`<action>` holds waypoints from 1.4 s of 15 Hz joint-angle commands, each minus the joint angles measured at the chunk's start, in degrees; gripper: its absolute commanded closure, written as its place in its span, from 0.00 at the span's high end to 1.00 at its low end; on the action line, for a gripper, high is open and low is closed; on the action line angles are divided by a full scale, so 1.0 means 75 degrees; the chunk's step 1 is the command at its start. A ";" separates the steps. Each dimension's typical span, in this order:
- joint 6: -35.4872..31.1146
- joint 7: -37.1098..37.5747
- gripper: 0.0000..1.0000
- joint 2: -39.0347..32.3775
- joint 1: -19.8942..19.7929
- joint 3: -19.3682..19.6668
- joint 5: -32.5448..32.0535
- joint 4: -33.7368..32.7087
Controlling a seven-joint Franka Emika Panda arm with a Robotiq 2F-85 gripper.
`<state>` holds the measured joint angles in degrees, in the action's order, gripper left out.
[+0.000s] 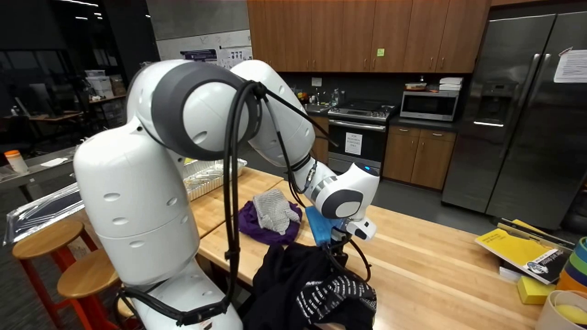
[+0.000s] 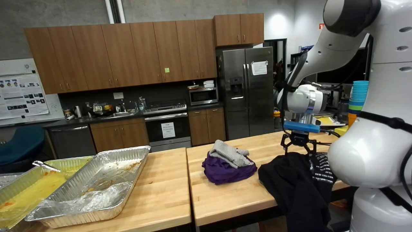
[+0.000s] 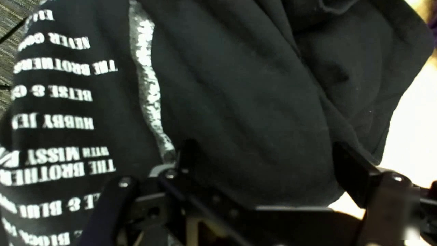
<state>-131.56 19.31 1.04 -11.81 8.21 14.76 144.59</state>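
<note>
A black garment with white lettering lies bunched on the wooden table and hangs over its edge. My gripper stands above it, pointing down, fingers spread apart at the cloth's upper folds. In the wrist view the garment fills most of the picture and shows between the open jaws of the gripper, not pinched. Whether the fingertips touch it I cannot tell. Beside it sits a purple cloth with a grey knit cloth on top, seen in both exterior views. The cables and garment partly hide the gripper in an exterior view.
Foil trays stand on the neighbouring table, past a narrow seam between the tabletops. Books, a yellow block and stacked coloured cups are at the table's far end. Stools stand near the arm's base.
</note>
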 commanded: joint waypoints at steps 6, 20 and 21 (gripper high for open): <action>-0.0946 0.0888 1.00 -0.1128 0.0107 0.0223 -0.0170 -0.0531; -0.3238 0.3115 1.00 -0.1705 0.0541 0.1215 -0.3178 -0.1182; -0.3314 0.3300 1.00 -0.1767 0.0590 0.1317 -0.3409 -0.1285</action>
<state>-154.61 39.81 -10.48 -9.29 15.08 -5.98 137.59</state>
